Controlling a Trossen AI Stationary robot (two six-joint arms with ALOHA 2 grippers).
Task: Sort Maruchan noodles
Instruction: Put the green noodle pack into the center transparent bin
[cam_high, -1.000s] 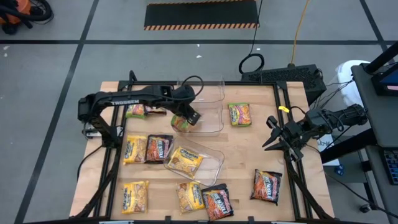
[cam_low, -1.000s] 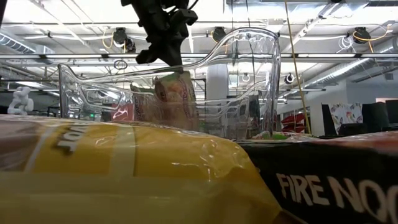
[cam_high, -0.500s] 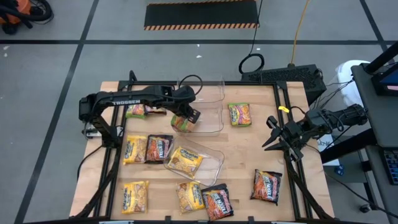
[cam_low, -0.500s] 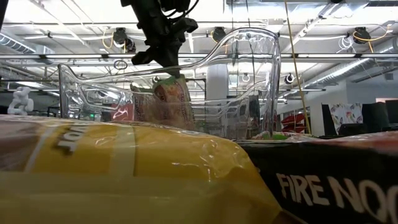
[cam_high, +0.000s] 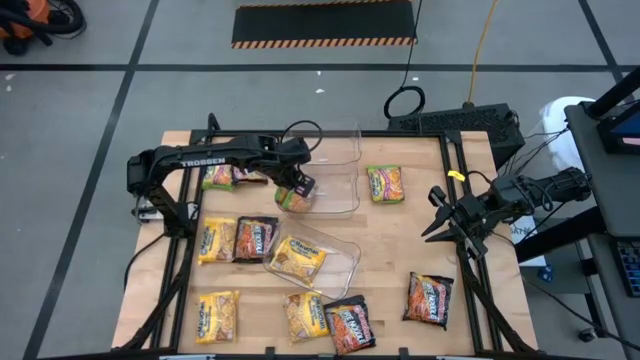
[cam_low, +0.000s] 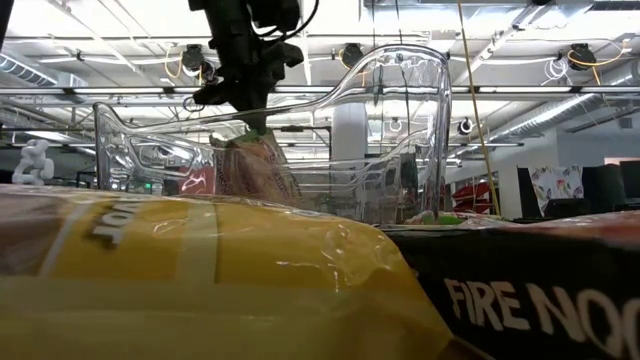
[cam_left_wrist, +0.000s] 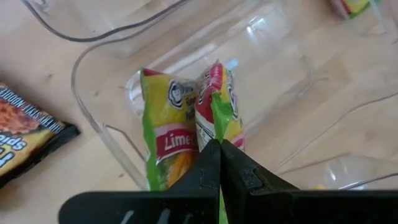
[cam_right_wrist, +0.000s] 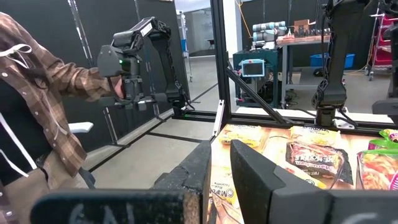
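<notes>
Because the left gripper (cam_left_wrist: 219, 163) pinches the top seam of a green-yellow lime packet (cam_left_wrist: 186, 127), the packet hangs upright with its lower end down inside the middle clear bin (cam_high: 345, 192), near the bin's left wall. Fingers are pressed together on the crimped edge, with another green-yellow packet beside it in the bin, as the left wrist view shows. Holding by the seam likely keeps the noodle block below the fingers so it can drop flat when let go. The low view shows the same packet (cam_low: 255, 165) inside the bin, under the gripper.

The right gripper (cam_high: 441, 226) waits well apart at the table's right side, above bare wood, its fingers partly spread and carrying nothing.

Unsorted packets lie flat on the table: another green-yellow packet (cam_high: 385, 184) just right of the bins, yellow packets (cam_high: 217, 240) and dark packets (cam_high: 429, 299) toward the front. One yellow packet (cam_high: 296, 259) already sits in the front clear bin (cam_high: 343, 268), which suggests one bin per flavour.
</notes>
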